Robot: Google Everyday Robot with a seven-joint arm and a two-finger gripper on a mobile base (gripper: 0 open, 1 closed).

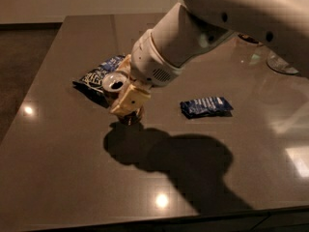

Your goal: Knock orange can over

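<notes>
Right now I have the gripper (126, 105) low over the left-centre of the dark table (58, 178), at the end of the white arm (193, 30) that reaches in from the upper right. Its tan tip sits hard against the orange can (115, 82), on the side facing me, and covers most of the can's body. I can see only the silver top with its dark drinking hole, and the can's lower end below the finger. With most of the body hidden I would not swear to whether the can is upright or tilted, or whether it rests on the table. From this angle I cannot tell whether the gripper is closed on the can and has hold of it or merely touches it.

Just behind the can, to its left, lies a dark crinkled bag (94, 74). A smaller blue snack bag (205, 106) lies flat to the right, apart from the gripper. At the far right edge stands a glass (282, 64). The arm's shadow (183, 163) spreads over the table towards me.
</notes>
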